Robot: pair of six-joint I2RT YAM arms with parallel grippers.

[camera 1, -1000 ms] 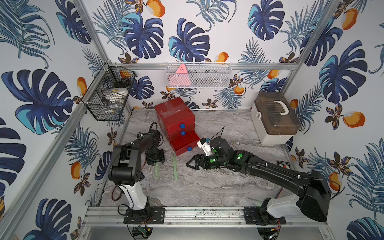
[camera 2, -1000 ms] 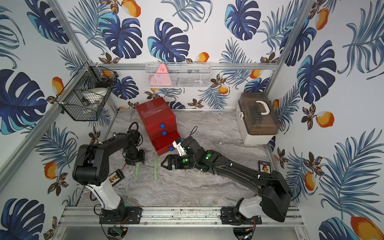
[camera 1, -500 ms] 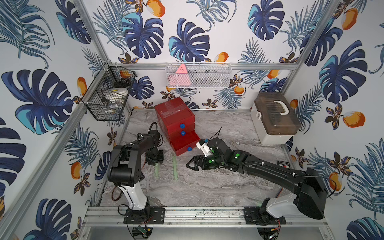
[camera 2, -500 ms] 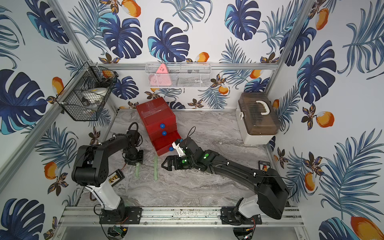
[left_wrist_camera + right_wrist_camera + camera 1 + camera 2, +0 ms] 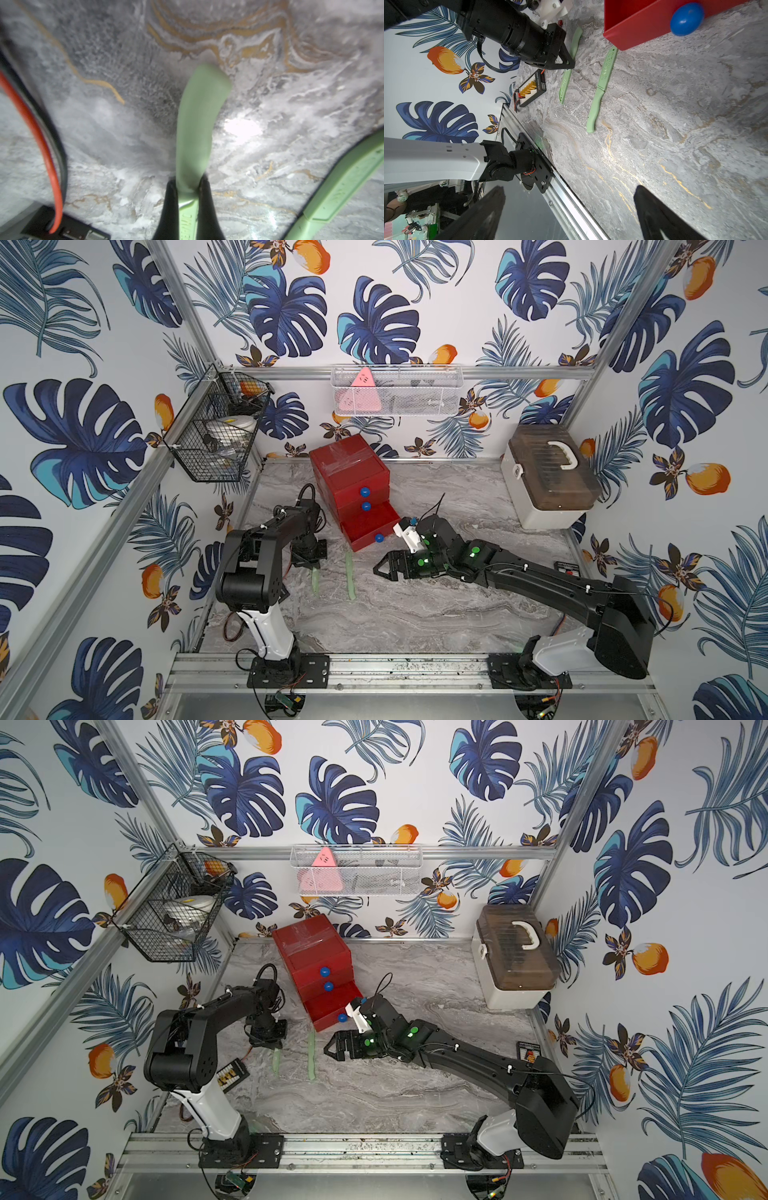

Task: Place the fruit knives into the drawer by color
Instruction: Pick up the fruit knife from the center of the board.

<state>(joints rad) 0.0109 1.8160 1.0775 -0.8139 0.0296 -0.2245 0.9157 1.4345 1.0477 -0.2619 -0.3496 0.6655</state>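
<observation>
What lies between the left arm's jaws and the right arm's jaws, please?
A loose mint-green knife lies on the table there, as both top views show.

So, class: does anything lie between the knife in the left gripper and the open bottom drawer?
The second green knife lies between the held knife and the open drawer, tip by its front corner; lifting over it looks clear.
</observation>
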